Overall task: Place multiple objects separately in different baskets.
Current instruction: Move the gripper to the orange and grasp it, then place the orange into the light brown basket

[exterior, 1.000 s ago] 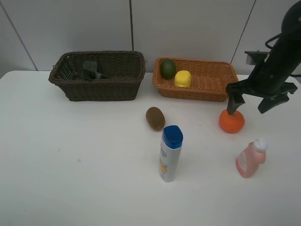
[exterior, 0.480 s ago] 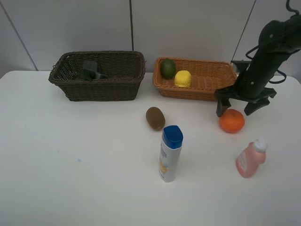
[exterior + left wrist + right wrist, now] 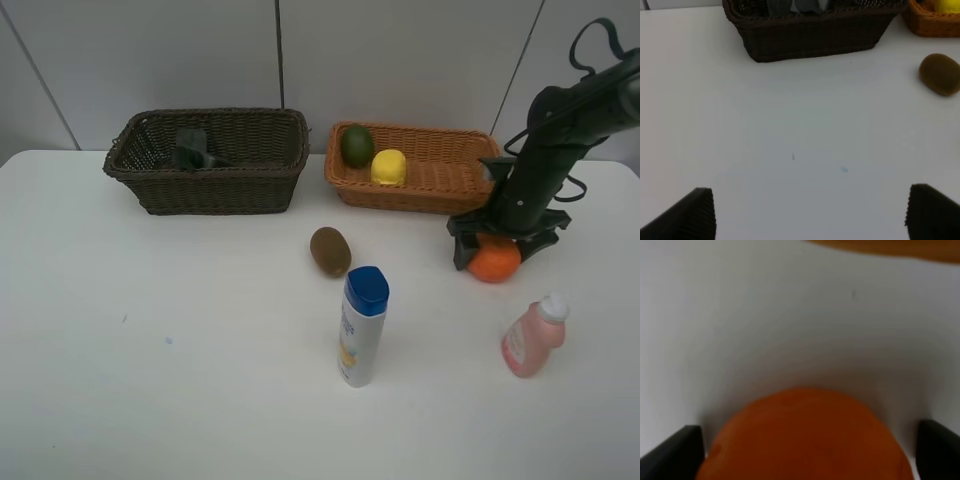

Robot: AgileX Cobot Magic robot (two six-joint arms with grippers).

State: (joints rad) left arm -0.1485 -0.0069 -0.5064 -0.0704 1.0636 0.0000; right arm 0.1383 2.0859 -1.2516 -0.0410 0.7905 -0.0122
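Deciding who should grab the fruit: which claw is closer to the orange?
Right. The right claw stands open astride the orange, one finger each side. The left claw hangs open over the table near the dark basket, with the orange nowhere in its view.

— What's on the bench (image 3: 150, 330)?
— Orange (image 3: 497, 262) between the spread jaws of my right pincer (image 3: 493, 250), pink bottle (image 3: 533, 338) near it, tan basket (image 3: 420, 195) just behind; kiwi (image 3: 330, 250), blue-capped bottle (image 3: 362, 325) and dark basket (image 3: 210, 190) farther to its left.
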